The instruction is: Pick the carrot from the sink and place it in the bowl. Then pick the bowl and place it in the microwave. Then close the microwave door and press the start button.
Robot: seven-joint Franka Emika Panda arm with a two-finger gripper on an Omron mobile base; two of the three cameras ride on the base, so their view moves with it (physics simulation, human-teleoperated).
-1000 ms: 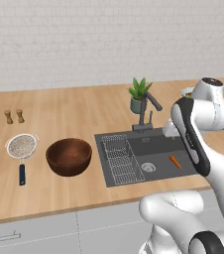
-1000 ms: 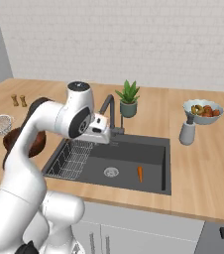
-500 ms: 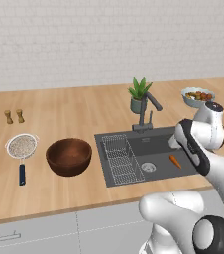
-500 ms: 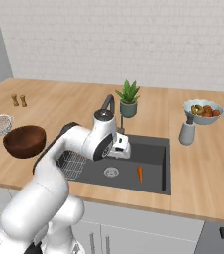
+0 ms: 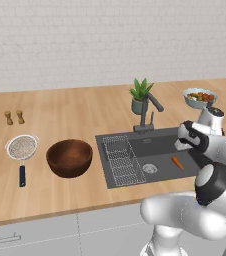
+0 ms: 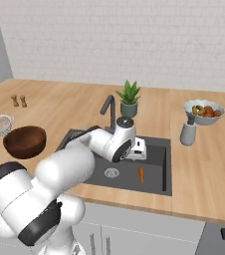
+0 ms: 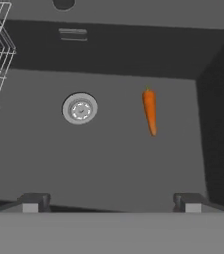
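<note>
Carrot beyond open tool

The end effector has swung down over the sink.

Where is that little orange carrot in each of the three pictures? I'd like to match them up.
Left base view: carrot lies on the sink floor, right of centre, just right of the drain.
Right base view: carrot lies near the middle, right of the drain.
Hand view: carrot lies right of centre, right of the drain.
Shared landmark: the round drain.
</note>
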